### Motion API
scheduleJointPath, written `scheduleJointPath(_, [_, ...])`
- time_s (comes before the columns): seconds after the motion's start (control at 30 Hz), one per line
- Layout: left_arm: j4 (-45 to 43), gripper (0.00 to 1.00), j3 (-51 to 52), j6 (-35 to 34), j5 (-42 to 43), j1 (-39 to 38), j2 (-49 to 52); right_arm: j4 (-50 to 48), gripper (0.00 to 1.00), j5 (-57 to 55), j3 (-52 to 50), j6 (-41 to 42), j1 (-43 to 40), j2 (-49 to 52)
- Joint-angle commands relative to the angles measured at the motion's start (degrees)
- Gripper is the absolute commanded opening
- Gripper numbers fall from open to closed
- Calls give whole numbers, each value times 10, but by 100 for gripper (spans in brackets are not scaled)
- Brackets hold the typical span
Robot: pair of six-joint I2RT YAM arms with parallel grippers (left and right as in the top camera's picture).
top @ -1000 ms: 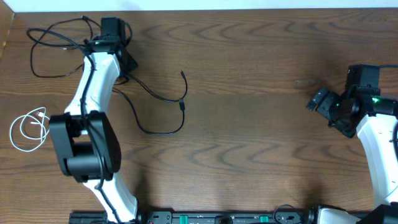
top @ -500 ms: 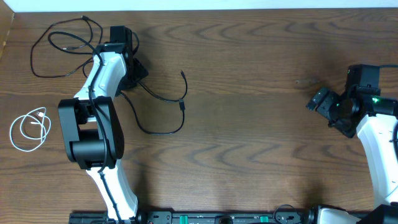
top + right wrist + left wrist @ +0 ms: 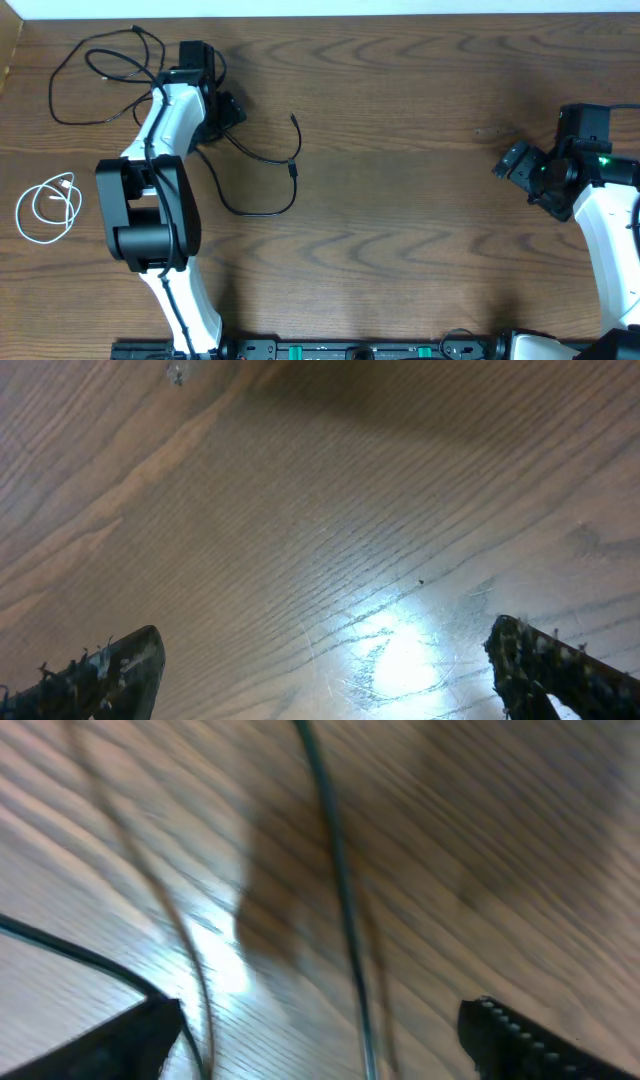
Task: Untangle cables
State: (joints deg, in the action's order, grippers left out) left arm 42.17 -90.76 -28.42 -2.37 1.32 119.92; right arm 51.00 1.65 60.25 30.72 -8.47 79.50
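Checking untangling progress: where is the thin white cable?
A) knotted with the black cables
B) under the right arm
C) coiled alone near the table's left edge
C: the thin white cable lies coiled by itself on the brown wooden table, apart from both thin black cables.

A brown wood-grain table (image 3: 300, 510) is seen across nearly the whole frame, with a bright glare patch (image 3: 400, 660) low and right of centre. The right gripper (image 3: 325, 675) is shown with its dark, toothed fingertips (image 3: 115, 665) spread to the bottom corners, with only wood between them. A small pale speck (image 3: 177, 373) is seen at the top left.
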Motion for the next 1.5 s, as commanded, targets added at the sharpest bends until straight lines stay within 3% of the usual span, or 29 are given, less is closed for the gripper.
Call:
scheduleJointPath(0.0, [2,86,5,6,30,-12,20,0,99,-7,0,-8,-5,0])
scheduleJointPath(0.13, [5,82,5,5,28,-14,41,0,99,-7,0,-8,-5,0])
scheduleJointPath(0.3, [10,45,5,6,28,-14,56,0,99,-7,0,-8,-5,0])
scheduleJointPath(0.4, [6,38,2,5,25,-14,52,0,99,-7,0,-8,-5,0])
scheduleJointPath(0.57, [16,8,-11,6,-23,-14,26,0,99,-7,0,-8,-5,0])
scheduleJointPath(1.03, [44,8,-2,10,-173,-12,-59,0,99,-7,0,-8,-5,0])
scheduleJointPath(1.37, [46,8,37,-3,-178,33,-30,0,99,-7,0,-8,-5,0])
scheduleJointPath(1.47, [50,17,37,-10,-170,53,-30,0,99,-7,0,-8,-5,0])
